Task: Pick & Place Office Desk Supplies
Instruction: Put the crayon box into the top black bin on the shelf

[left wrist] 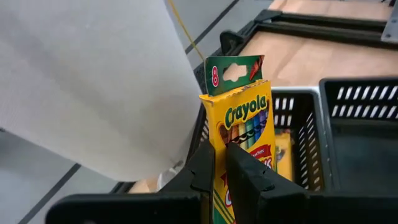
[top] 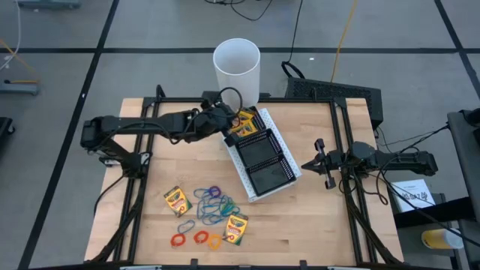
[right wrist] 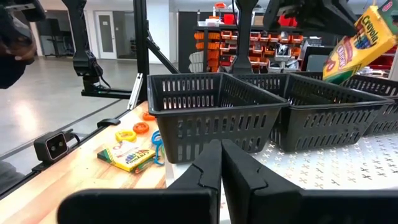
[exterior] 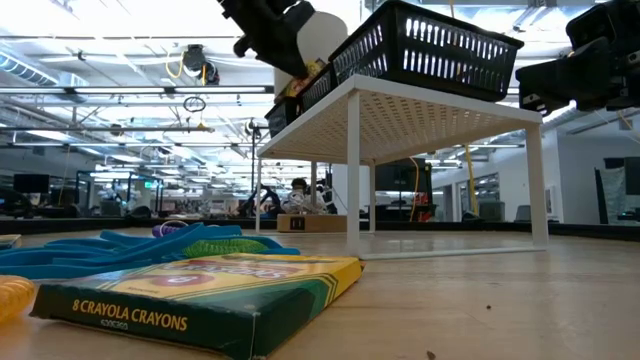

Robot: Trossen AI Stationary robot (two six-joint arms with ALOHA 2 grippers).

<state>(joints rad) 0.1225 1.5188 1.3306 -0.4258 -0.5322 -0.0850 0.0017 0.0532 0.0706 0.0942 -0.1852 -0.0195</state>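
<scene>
The table (top: pixel 307 217) has a light wooden top and stands on a grey floor (top: pixel 60 82) with dark lines crossing it. Behind the table the low view shows a large hall with rows of bright ceiling lights (exterior: pixel 120 30) and pipes under the roof. In the right wrist view, shelves with orange bins (right wrist: pixel 208 40) stand far off, and the polished floor (right wrist: pixel 56 93) reflects light.

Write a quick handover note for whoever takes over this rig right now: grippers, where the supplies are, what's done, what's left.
Left gripper: shut on a crayon box, held over the black tray's end compartment by the white cup.
Right gripper: shut, empty, waiting beside the tray.
Done: another crayon box already lies in that compartment.
Left: release the held box; two crayon boxes and the rubber bands remain on the table.
</scene>
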